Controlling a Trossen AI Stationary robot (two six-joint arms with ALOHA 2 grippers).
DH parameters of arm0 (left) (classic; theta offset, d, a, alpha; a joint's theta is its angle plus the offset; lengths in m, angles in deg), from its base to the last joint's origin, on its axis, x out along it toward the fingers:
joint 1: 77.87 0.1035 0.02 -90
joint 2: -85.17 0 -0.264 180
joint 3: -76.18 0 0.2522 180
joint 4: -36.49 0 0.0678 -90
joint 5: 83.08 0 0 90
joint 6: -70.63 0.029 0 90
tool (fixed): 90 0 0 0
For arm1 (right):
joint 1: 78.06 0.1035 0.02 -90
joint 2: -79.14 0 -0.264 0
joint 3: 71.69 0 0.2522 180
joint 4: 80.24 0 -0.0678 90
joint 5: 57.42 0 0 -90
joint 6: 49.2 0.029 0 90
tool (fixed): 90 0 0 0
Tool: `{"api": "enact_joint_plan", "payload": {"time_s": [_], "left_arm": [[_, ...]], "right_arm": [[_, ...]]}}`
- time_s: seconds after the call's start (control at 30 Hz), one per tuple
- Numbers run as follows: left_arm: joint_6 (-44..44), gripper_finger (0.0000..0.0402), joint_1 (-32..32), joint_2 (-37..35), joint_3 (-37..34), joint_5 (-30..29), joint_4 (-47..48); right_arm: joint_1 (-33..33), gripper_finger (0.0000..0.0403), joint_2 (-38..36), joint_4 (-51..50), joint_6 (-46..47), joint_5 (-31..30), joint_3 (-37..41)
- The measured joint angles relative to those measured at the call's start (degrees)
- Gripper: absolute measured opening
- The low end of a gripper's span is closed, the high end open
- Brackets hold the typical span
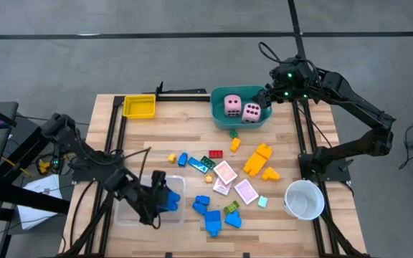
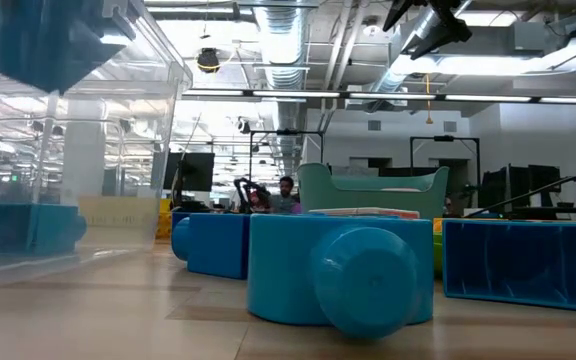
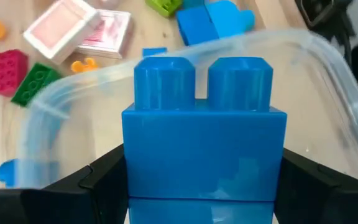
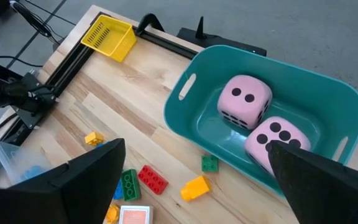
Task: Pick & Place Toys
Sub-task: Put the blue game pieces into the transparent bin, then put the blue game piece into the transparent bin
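From above, a teal tub (image 1: pixel 240 117) at the table's far edge holds two pink dice (image 1: pixel 241 108). A yellow tray (image 1: pixel 139 106) sits at the far left corner. A clear tray (image 1: pixel 131 213) lies near the front left, and a white cup (image 1: pixel 304 199) near the front right. Loose blocks (image 1: pixel 214 213) and pink cards (image 1: pixel 234 183) are scattered between them on the wooden table (image 1: pixel 178 130). The left gripper (image 1: pixel 165 198) is over the clear tray, grasping a blue block (image 1: pixel 171 200). The right gripper (image 1: pixel 262 101) hovers at the tub's right end, fingers spread and empty.

At table height, blue blocks fill the foreground, with the tub behind them.

The left wrist camera shows the blue block (image 3: pixel 204 134) clamped between both fingers above the tray's rim (image 3: pixel 61 99).

The right wrist camera looks down on both dice (image 4: pixel 253 115) in the tub (image 4: pixel 197 121), with small blocks just outside it.
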Motion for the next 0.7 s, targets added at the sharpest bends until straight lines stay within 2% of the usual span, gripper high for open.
{"api": "enact_joint_plan", "payload": {"time_s": [0.27,0.7], "left_arm": [[-5.68,0.0298,2.84,-1.4,0.0,4.43,6.09],[-10.23,0.0341,4.17,-1.09,0.0,4.48,7.96]], "right_arm": [[0.0,0.0386,0.0,0.0,-0.84,0.0,0.0],[-0.02,0.0386,0.0,-0.02,-0.92,0.0,0.0]]}}
